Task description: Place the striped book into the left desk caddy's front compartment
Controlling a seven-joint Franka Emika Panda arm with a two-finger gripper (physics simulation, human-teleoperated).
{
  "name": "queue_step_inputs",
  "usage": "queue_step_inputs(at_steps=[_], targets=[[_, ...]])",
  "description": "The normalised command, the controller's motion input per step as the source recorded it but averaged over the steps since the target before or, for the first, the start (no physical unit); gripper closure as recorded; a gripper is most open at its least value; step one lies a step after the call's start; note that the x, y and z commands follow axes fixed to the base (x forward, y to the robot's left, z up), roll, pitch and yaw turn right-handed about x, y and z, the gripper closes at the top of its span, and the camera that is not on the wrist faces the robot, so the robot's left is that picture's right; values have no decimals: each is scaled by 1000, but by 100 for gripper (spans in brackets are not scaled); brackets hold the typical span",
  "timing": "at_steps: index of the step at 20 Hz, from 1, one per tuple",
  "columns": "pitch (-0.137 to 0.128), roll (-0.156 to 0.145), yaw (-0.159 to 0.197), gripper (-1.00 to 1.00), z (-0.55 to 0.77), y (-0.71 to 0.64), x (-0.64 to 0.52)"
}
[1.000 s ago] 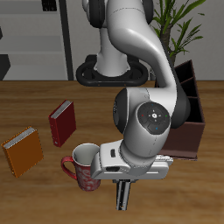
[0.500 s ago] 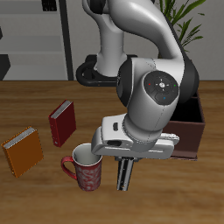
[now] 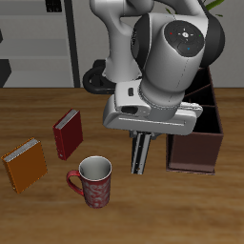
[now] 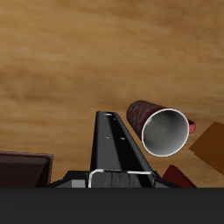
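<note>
my claw (image 3: 139, 143) is clamped on the striped book (image 3: 140, 153), which hangs edge-down below my fingers, clear of the table (image 3: 38, 214), w/ its lower end well above the wood. held vertical like that prob so it can slot straight down into a compartment w/o a re-grip. in the wrist view the book (image 4: 112, 140) runs out from between the fingers as a long dark slab, so the grip sits at one end, not the middle.

the left desk caddy (image 3: 197, 151) stands just beside the book, toward the plant side, its slanted dark wall facing me. only part of it is hidden behind my arm in the exterior view, so i can see the divider and the open compartments. a dark corner of it (image 4: 24, 168) shows at the wrist view's edge.

the mug (image 3: 92, 181) sits nearer the table's front edge, close to the book's lower end but not touching. handle points toward the other books. it's a thing to stay clear of, imo.

count: 3 books total – striped one in my grip, 1 red book (image 3: 68, 132), 1 orange book (image 3: 25, 164), both standing upright well apart from me. 1 mug. only 1 caddy visible. 1 plant (image 3: 198, 24) at the back.

task's roughly midway i'd say: book's up, not yet over the caddy.
</note>
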Motion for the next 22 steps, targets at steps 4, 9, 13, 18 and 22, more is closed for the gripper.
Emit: queue_step_inputs(at_steps=[4,9,13,18,22], targets=[[-68,42,50,100,472,106,-473],[-42,-34,6,100,359,-116,-490],[-13,-41,-16,100,139,-202,-339],[-9,-97,-73,100,94,-262,-386],[-58,-57,-20,100,54,72,-347]])
